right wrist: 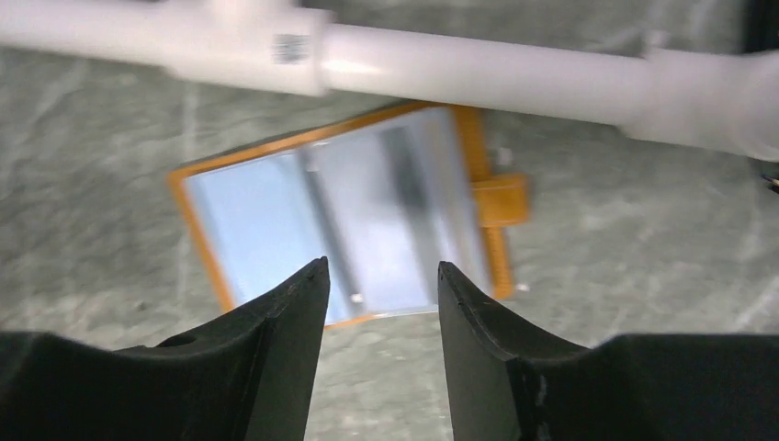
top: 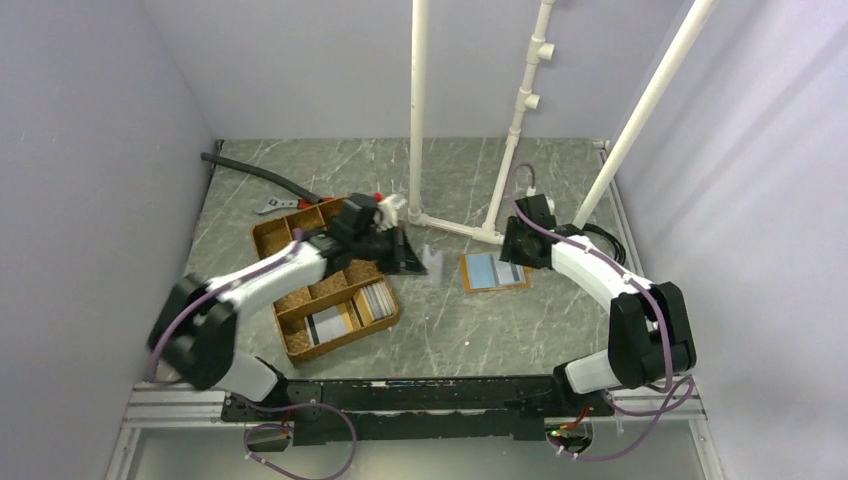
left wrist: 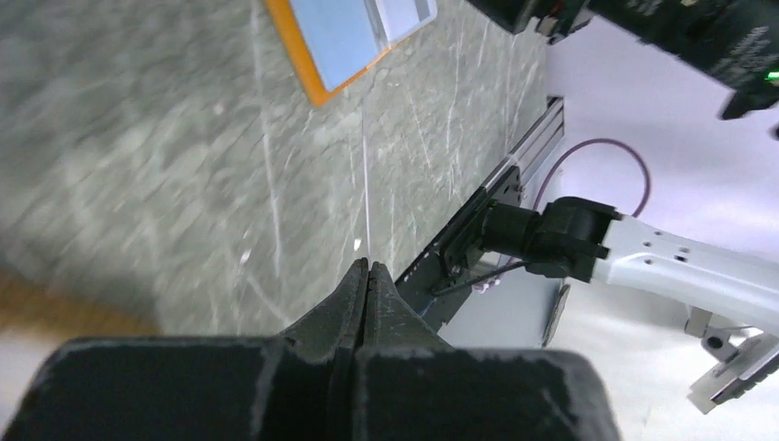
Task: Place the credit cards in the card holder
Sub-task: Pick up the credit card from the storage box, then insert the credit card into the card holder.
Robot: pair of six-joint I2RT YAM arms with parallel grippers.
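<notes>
My left pincer (left wrist: pixel 367 268) is pinching a credit card (top: pixel 435 262) just left of the card holder (top: pixel 495 272). My right pincer (right wrist: pixel 381 276) is hovering spread above it.

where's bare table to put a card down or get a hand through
Widest bare patch: front table between tray and right arm, nearer than the holder. Another at the back between hose and pipes. Crowded: mid-table, where the left jaws hold a card by the holder.
</notes>
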